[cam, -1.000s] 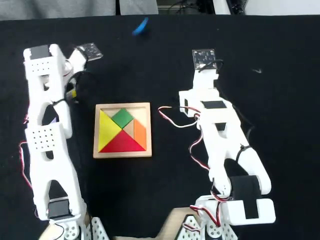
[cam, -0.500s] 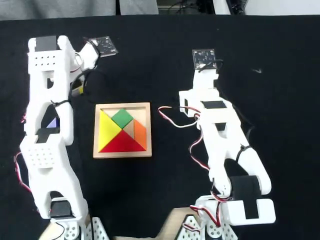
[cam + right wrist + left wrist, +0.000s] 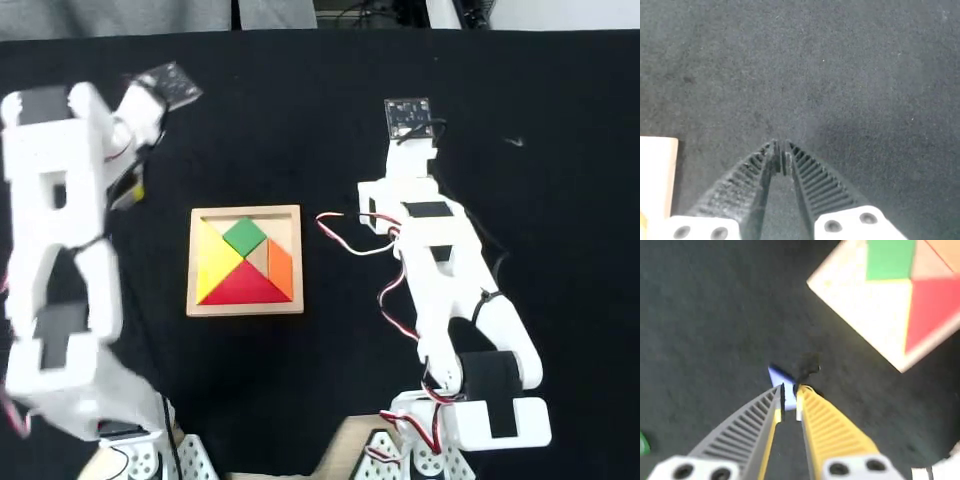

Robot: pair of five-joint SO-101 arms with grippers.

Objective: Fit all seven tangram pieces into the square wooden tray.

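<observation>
Item: square wooden tray (image 3: 245,209), mid-table on the black cloth (image 3: 330,100). Inside we count a yellow triangle (image 3: 214,263), green square (image 3: 245,236), red triangle (image 3: 245,288) and orange piece (image 3: 282,268).
Item: left gripper (image 3: 788,390), left of the tray, closed above a blue piece (image 3: 777,376).
Item: right gripper (image 3: 781,152), right of the tray, fingers pressed together.

Matte black table (image 3: 560,200). Pale wooden tray (image 3: 245,310) with green square (image 3: 245,236), yellow triangle (image 3: 214,262), red triangle (image 3: 246,287), orange piece (image 3: 281,268). Separate blue piece (image 3: 780,377). Ribbed left gripper (image 3: 788,390) yellow and grey; ribbed right gripper (image 3: 779,147) black.
</observation>
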